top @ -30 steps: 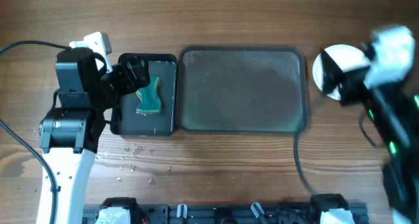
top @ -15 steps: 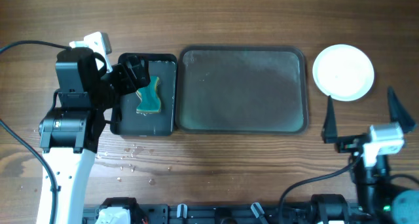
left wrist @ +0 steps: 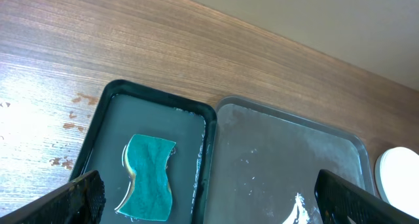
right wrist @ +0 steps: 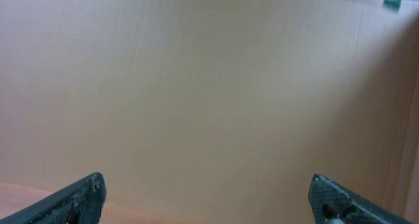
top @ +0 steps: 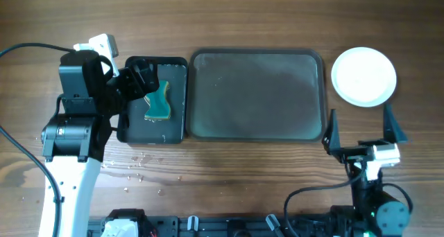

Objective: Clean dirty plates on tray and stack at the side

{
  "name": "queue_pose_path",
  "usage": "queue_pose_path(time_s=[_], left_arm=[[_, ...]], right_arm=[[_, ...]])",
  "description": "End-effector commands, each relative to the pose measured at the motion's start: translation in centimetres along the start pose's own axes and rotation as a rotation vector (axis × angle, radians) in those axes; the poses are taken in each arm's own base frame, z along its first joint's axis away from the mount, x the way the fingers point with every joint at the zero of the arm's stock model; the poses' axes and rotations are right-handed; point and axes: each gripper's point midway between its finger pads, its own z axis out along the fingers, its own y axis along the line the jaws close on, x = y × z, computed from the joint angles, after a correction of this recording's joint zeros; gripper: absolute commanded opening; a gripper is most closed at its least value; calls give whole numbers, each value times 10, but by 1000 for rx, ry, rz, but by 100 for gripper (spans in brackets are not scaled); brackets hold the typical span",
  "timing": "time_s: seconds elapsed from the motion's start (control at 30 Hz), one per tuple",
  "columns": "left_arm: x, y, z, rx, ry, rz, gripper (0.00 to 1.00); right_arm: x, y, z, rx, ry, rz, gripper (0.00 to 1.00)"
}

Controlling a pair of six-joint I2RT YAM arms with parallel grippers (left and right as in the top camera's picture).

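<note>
The big dark-grey tray (top: 257, 95) lies mid-table with nothing on it; the left wrist view shows wet streaks on the tray (left wrist: 288, 152). A round white plate (top: 363, 77) rests on the wood just right of it, and the plate's edge (left wrist: 400, 178) also shows to the left wrist camera. I cannot tell whether others lie under it. My left gripper (top: 141, 81) (left wrist: 209, 204) hangs open above the small black tray. My right gripper (top: 361, 128) (right wrist: 209, 198) stands open near the front right, below the plate, holding nothing.
A teal sponge (top: 158, 102) (left wrist: 150, 178) lies in the narrow black tray (top: 177, 65) (left wrist: 111, 96) left of the grey one. Water drops (top: 139, 164) dot the wood in front of it. The right wrist camera sees only a plain beige wall.
The right arm swung off the plate and back toward the table's front right, leaving the plate uncovered. The left arm stayed put.
</note>
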Motion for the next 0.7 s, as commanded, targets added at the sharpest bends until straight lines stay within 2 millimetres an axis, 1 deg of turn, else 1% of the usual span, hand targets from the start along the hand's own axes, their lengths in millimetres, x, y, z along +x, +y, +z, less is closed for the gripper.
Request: queue_pose_path(time_s=[0.0,0.03,0.1,0.23,0.27,0.3,0.37,0.5,0.67], left_arm=[[-5,-2,-2,1,-14,-3,100],[-5,-2,-2,1,-14,-3,100],[-5,-2,-2,1,-14,-3,100],[-5,-2,-2,1,-14,-3,100],[-5,-2,-2,1,-14,-3,100],[-5,-2,-2,1,-14,-3,100],[-5,-2,-2,1,-14,-3,100],[-5,-2,-2,1,-14,-3,100],[-5,-2,-2,1,-14,-3,100]], right_arm=[[32,0,-4,15,52,87,100],[39,1,-5,15,65,105,100],[64,4,-8,15,154,162,100],[93,9,-14,6,277,198,100],[104,12,-17,6,325,219,100],[120,14,-23,4,392,238,100],[120,14,-23,7,395,225,100],[120,15,-23,12,395,263,100],[120,15,-23,12,397,262,100]])
